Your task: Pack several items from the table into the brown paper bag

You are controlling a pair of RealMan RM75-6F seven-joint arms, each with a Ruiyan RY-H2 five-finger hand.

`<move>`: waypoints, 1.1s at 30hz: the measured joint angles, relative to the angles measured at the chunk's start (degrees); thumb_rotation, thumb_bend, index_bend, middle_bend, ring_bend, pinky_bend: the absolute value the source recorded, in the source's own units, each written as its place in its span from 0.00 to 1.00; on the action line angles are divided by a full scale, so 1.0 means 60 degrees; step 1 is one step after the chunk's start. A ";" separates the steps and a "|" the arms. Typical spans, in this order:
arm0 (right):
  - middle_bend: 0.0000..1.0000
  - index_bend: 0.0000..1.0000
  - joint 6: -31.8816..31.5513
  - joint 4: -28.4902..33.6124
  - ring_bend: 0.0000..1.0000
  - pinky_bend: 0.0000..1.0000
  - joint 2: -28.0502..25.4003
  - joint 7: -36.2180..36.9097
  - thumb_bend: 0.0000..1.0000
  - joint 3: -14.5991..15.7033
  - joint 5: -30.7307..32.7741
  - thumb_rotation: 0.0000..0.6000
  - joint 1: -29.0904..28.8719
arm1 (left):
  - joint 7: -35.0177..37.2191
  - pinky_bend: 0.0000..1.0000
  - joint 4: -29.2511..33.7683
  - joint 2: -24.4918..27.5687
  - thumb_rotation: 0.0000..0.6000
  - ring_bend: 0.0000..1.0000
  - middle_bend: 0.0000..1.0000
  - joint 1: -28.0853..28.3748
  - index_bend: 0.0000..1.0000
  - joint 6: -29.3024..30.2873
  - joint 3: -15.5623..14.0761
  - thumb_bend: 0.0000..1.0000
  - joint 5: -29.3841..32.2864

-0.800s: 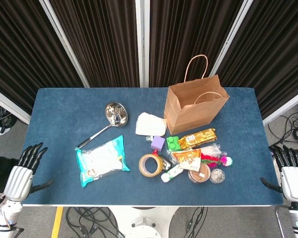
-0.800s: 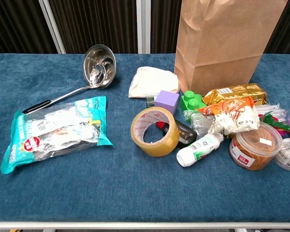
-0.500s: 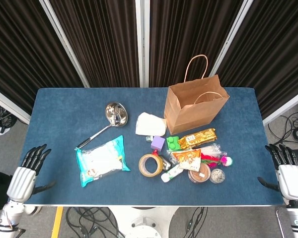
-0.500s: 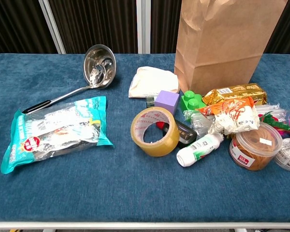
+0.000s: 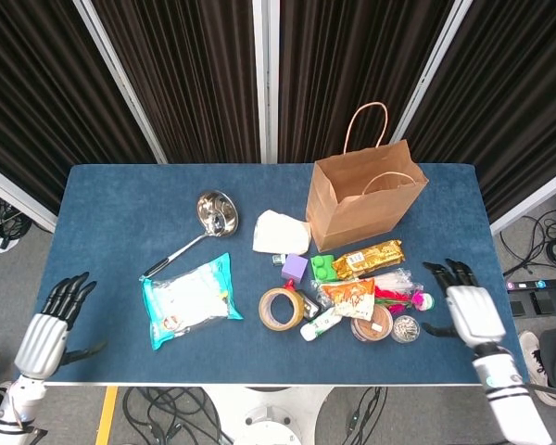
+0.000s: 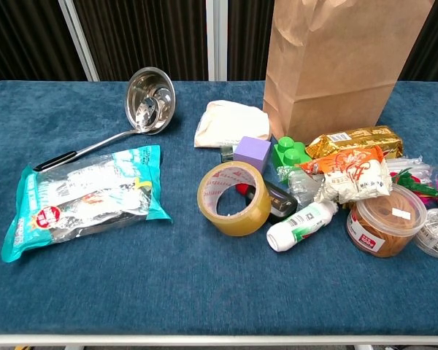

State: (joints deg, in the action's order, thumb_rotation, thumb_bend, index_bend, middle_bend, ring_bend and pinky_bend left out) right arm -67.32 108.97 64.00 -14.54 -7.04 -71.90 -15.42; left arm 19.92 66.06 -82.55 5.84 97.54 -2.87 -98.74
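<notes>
The brown paper bag [image 5: 361, 197] stands upright and open at the back right of the blue table [image 5: 120, 204]; the chest view shows the bag [image 6: 336, 58] too. In front of it lie a tape roll [image 5: 281, 309], a purple block [image 5: 295, 268], a green brick [image 5: 323, 267], a gold snack pack [image 5: 369, 259], a white bottle [image 5: 321, 324], a brown tub [image 5: 374, 324] and a small clear plastic tub. My right hand [image 5: 467, 308] hovers open over the table's right part, just right of the clear tub. My left hand [image 5: 48, 326] hangs open off the table's front left corner.
A steel ladle [image 5: 204, 225] and a teal food packet [image 5: 189, 298] lie left of centre. A white folded pouch [image 5: 281, 232] sits beside the bag. Dark curtains close off the back. Cables lie on the floor at right.
My right hand has moved left from beyond the table's edge to over its right part near the clear tub. My left hand has sunk slightly lower.
</notes>
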 measured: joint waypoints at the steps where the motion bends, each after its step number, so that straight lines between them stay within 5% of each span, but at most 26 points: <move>1: 0.16 0.11 0.0053 0.0084 0.00 0.00 0.0185 -0.0467 0.00 -0.0061 0.0337 1.00 -0.0167 | 0.0108 0.09 -0.0059 0.0021 1.00 0.00 0.11 -0.0028 0.09 0.0114 0.0004 0.06 -0.0011; 8: 0.15 0.11 -0.0041 0.0463 0.00 0.00 0.2291 -0.3822 0.00 -0.0590 0.3206 1.00 -0.1679 | 0.0795 0.09 -0.0445 0.0087 1.00 0.00 0.11 -0.0121 0.09 0.0319 0.0077 0.06 0.0090; 14: 0.15 0.11 -0.0714 0.0649 0.00 0.00 0.3723 -0.5190 0.00 -0.0798 0.4088 1.00 -0.2649 | 0.1210 0.09 -0.0811 0.0074 1.00 0.00 0.11 -0.0169 0.09 0.0408 0.0113 0.06 0.0173; 33: 0.19 0.13 -0.1753 -0.0484 0.03 0.00 0.5275 -0.6824 0.00 -0.0696 0.5880 1.00 -0.3701 | 0.2186 0.09 -0.1609 -0.0180 1.00 0.00 0.11 -0.0219 0.09 0.0297 0.0204 0.06 0.0477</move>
State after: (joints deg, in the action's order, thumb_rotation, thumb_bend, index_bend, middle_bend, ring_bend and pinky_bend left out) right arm -77.84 106.07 95.66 -55.48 -11.21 -36.62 -37.62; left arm 33.03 56.41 -83.63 4.52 99.32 -1.64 -95.88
